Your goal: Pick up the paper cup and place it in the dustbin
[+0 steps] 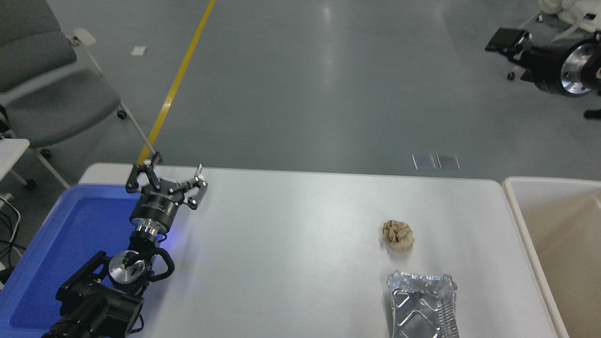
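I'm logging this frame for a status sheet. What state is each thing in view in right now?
left gripper: open, holding nothing, parked over the table's left part by the blue tray.
right gripper: raised at the top right, away from the table; grip unclear.
paper ball: crumpled, resting on the table.
foil tray: upright, holding nothing.
dustbin: open-topped; no cup visible inside.

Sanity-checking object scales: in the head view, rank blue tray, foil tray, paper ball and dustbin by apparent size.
1. blue tray and dustbin: both cut off by the frame, so I can't rank them.
2. foil tray, also partly cropped.
3. paper ball, smallest.
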Available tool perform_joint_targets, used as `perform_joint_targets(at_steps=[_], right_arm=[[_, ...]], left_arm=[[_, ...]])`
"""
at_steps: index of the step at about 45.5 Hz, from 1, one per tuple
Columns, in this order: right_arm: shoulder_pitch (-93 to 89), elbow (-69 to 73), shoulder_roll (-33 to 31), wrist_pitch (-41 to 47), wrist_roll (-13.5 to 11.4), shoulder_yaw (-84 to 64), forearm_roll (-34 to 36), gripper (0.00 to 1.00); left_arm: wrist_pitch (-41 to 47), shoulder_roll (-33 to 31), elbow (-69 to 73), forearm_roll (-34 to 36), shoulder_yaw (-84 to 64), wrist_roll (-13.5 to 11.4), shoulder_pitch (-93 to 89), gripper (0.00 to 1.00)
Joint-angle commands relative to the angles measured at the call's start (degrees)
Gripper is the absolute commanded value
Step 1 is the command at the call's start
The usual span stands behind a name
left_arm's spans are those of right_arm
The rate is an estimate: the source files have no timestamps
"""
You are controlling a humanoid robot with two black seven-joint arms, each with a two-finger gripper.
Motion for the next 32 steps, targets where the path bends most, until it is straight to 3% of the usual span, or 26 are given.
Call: perform_joint_targets(at_steps=[1, 19, 32], right_arm=[[10.51, 10.47, 6.74, 9.52, 0.06, -9.02, -0.59, 1.00], [13.76, 16.28, 18.08, 21.48, 0.15, -9.46, -4.10, 1.00], [14.64, 18.82, 20.19, 29.30, 0.15, -11.66, -3.84, 1.00]], left_arm=[[-0.01, 0.00, 0.01, -0.09, 0.00, 0.00, 0.00, 0.99], [-0.01, 0.00, 0.01, -0.09, 0.00, 0.00, 0.00, 0.99], [-0.01, 0.00, 0.01, -0.09, 0.00, 0.00, 0.00, 0.99]])
